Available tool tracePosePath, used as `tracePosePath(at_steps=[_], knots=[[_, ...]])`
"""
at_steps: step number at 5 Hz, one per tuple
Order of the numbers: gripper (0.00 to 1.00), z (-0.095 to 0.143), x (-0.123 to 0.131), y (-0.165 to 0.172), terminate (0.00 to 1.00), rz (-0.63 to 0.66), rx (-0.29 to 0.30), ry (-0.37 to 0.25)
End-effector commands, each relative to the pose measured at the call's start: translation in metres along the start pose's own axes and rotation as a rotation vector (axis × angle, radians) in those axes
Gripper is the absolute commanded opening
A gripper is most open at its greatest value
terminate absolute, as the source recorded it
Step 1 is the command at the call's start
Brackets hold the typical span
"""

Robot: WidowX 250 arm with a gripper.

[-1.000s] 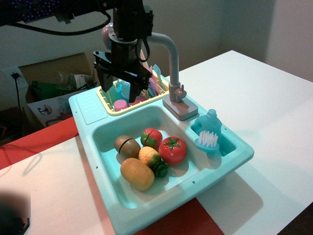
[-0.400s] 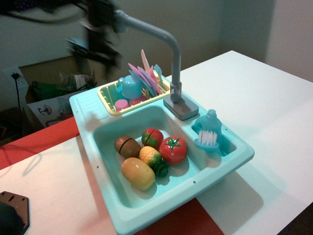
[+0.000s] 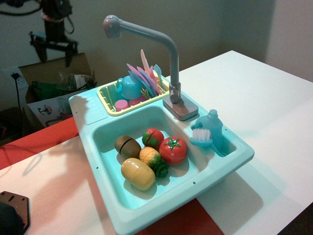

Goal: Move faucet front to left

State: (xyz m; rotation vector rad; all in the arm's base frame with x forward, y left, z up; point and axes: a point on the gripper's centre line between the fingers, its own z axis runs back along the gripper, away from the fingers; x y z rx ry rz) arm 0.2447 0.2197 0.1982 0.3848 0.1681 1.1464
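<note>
Faucet point(image 3: 170, 63) stands on its square base at the far right rim of the toy sink point(image 3: 146, 215). Its arm angles up and left, head over the yellow dish rack point(image 3: 105, 100), clear of the basin. Judged: swing to the left looks done. Basin holds toy tomato point(image 3: 172, 150) and other play food; teal soap bottle point(image 3: 215, 128) near right. Gripper point(image 3: 53, 46) far left, well apart from the faucet, jaws spread, holding nothing.

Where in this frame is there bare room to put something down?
Bare: the white table right of the sink, and the sink's ribbed ledge left of the dish rack. Crowded: the basin with toy food, and the rack. The claw is far left.
</note>
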Motion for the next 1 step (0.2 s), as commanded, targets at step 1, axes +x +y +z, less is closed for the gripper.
tracePosePath(at_steps=[1], knots=[[1.00,0.0362,-0.0537,0.0167,1.00,-0.152,-0.115,-0.087]])
